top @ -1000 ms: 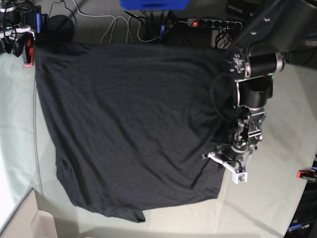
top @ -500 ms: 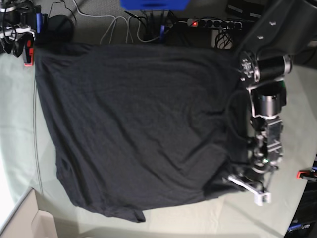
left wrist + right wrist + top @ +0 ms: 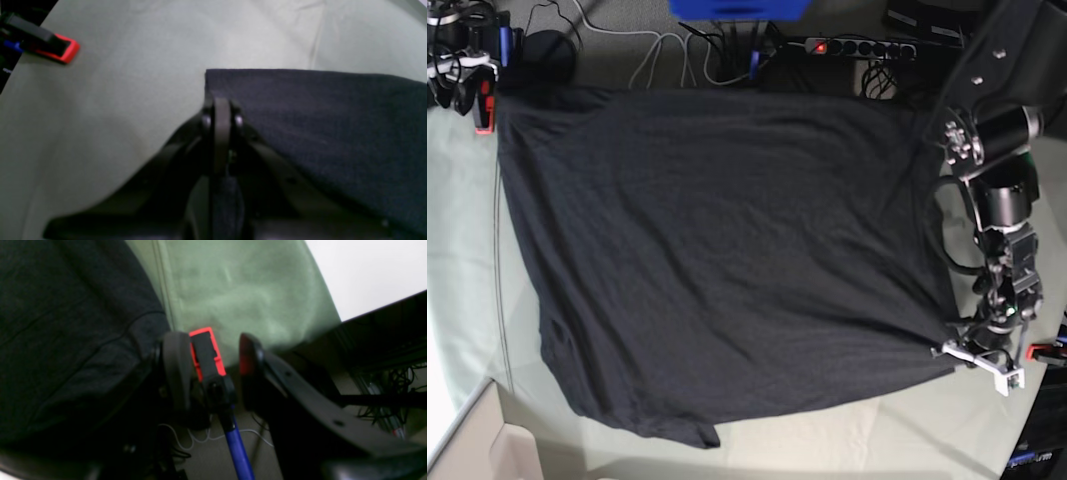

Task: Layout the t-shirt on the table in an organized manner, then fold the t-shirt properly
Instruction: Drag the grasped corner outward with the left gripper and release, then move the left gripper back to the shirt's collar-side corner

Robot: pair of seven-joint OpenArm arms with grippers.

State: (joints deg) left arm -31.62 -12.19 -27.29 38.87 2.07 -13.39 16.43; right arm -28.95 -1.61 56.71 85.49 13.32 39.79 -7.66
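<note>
shirt: the dark t-shirt is spread wide over the green bench, its far edge at the bench's back.
left claw: the left claw is pinched tight on the shirt's near right corner.
right claw: the right claw is held partly wide, with nothing in it, by a red clamp.
feel: likely soft, light and floppy.
best hold: corners and hems are best pinched.
</note>
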